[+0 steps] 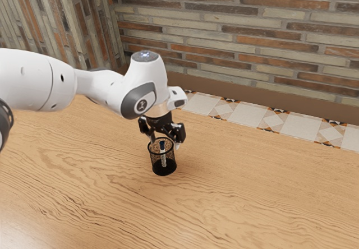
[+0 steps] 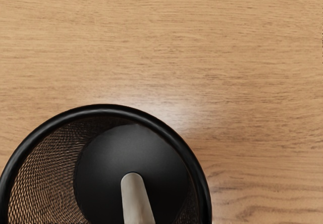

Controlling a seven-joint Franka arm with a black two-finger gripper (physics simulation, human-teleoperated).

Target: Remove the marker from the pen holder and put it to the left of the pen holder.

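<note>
In the wrist view, the round black wire-mesh pen holder (image 2: 108,110) is cut off by the lower edge, as is the slim pale-grey marker (image 2: 135,200). The dark specks (image 2: 322,32) at the upper right edge are too small to be identified. In the exterior view, the white jointed arm (image 1: 33,81) is cut off at the left, the multicoloured brick wall (image 1: 252,13) at the top, the brown wooden counter (image 1: 235,204) at the bottom. The marker's body is partly veiled by mesh.

1 marker (image 1: 162,146) in 1 pen holder (image 1: 164,169), pen holder on table (image 1: 252,193), wall (image 1: 252,30) beyond table
</note>
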